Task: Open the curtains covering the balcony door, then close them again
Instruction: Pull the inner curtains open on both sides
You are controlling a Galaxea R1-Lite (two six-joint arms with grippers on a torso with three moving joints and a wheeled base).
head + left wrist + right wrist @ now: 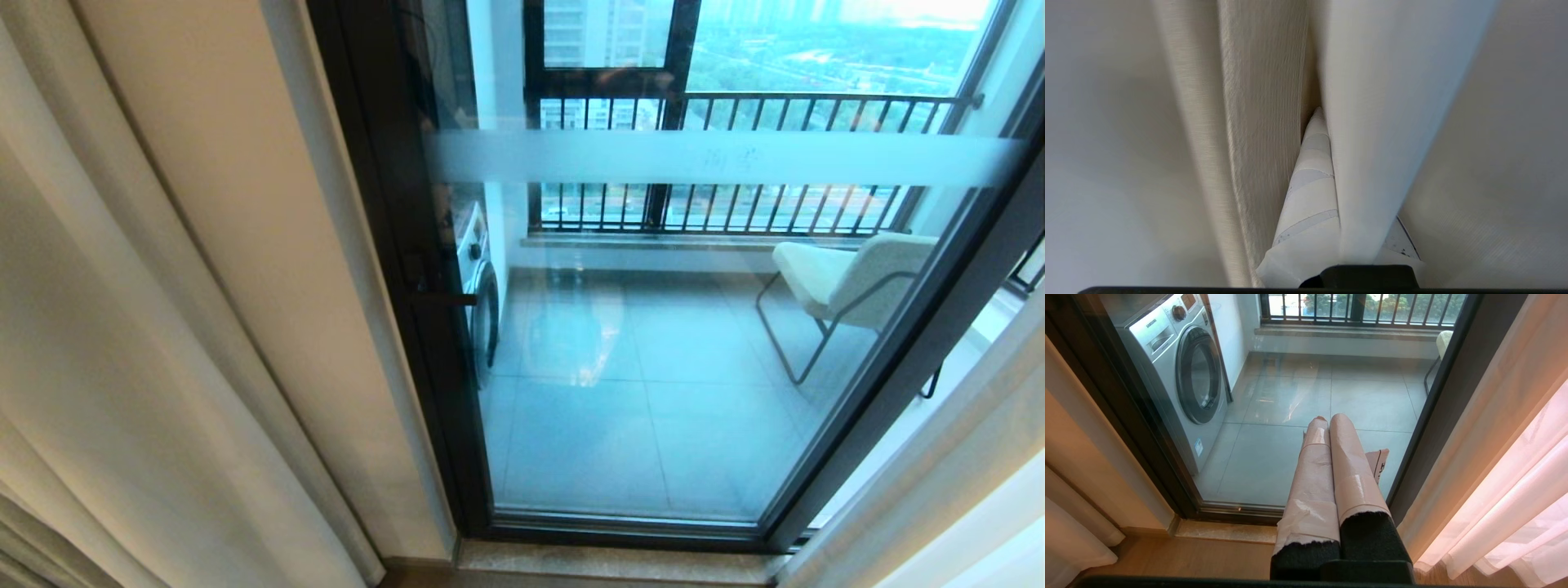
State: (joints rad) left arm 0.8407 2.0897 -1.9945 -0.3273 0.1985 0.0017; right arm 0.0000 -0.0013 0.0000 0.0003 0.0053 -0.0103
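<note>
curtains (163, 327): beige drape gathered at the left of the doorway, sheer white panel (1515, 490) at the right. balcony door (653, 327): dark-framed glass with frosted band, uncovered between them. left gripper (1327, 171): taped fingers clenched on a fold of the beige drape. right gripper (1331, 428): fingers pressed together, empty, pointing at the glass. beyond the glass: washing machine (1180, 371), chair (849, 282), railing (735, 163).
</note>
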